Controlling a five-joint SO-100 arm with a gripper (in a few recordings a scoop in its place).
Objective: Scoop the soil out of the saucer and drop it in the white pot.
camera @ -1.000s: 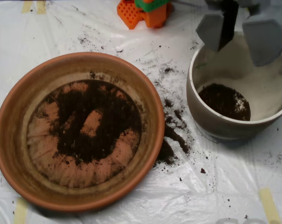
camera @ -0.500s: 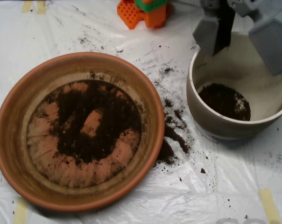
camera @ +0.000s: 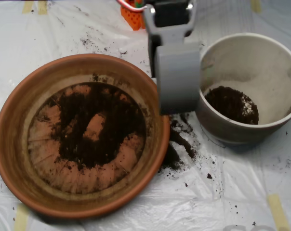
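Hiding part of the saucer (camera: 20, 163) rim, scoop (camera: 178, 79) fingers' state unclear.

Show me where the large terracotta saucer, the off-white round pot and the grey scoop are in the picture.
large terracotta saucer (camera: 10, 159): overhead view, on its left rim.
off-white round pot (camera: 254, 62): overhead view, on its bare inner wall.
grey scoop (camera: 177, 79): overhead view, on its grey shell.

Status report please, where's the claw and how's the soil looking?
Claw between saucer and white pot, above the gap. Soil mostly in saucer, small pile in pot. Spilled soil on the sheet between; claw hiding part of it.
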